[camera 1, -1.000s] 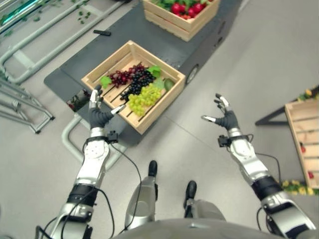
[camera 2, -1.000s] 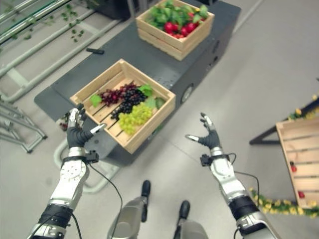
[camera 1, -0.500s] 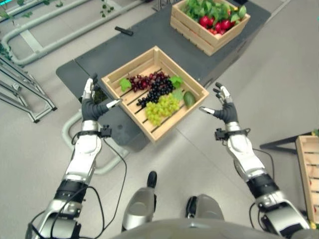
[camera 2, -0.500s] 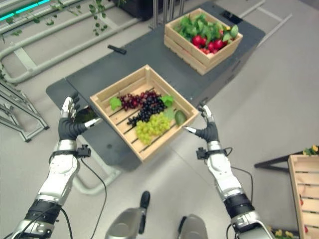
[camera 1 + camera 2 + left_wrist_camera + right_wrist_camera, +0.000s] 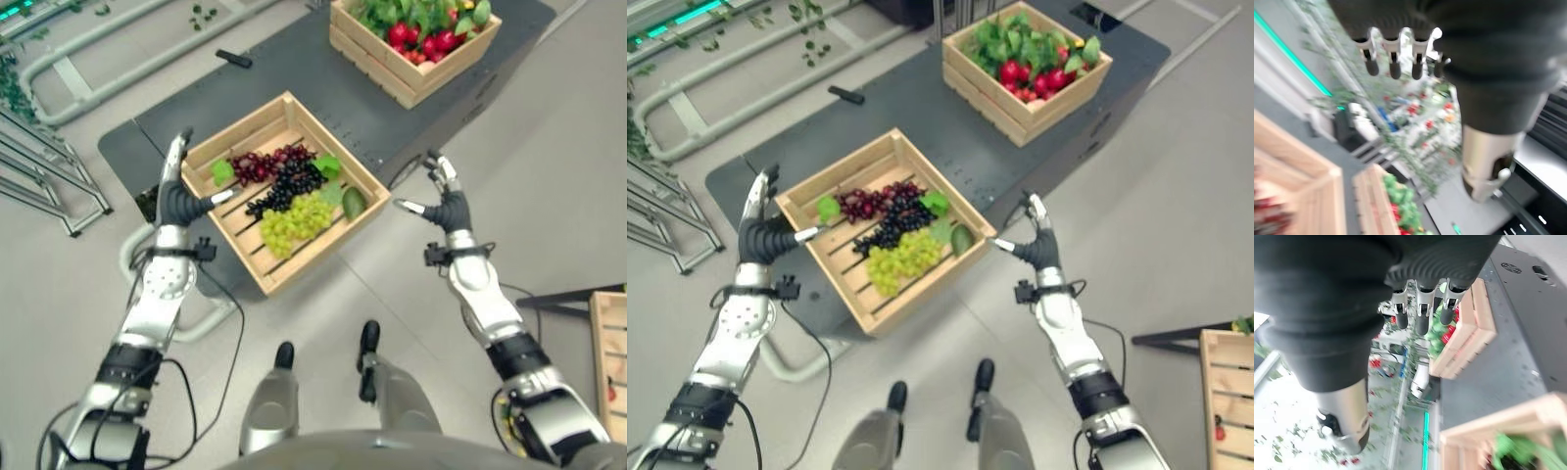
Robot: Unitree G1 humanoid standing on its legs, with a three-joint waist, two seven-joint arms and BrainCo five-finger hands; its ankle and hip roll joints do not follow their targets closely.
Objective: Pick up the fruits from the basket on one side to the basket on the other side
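A slatted wooden crate [image 5: 235, 130] on a dark platform holds red grapes [image 5: 257, 165], black grapes [image 5: 291, 183], green grapes [image 5: 292, 217], leaves and a green fruit [image 5: 354, 203]. Farther back stands a second crate [image 5: 411, 83] with red fruits and greens. My left hand [image 5: 176, 201] is raised at the near crate's left corner, open, with its thumb over the rim. Just off the right corner, my right hand [image 5: 449, 208] is also open and holds nothing. Straight fingers [image 5: 1393, 61] show in the left wrist view, and relaxed fingers [image 5: 1422, 313] in the right wrist view.
Both crates rest on the dark platform [image 5: 323, 108], where a small black object [image 5: 233, 58] lies at the back left. Metal racks [image 5: 49, 186] and grey tube rails [image 5: 118, 49] stand at the left. Another wooden crate [image 5: 612, 352] is at the right edge.
The camera has shifted, and the near crate now lies between my hands. My right hand has come up close to its right corner. Both hands stayed open and empty.
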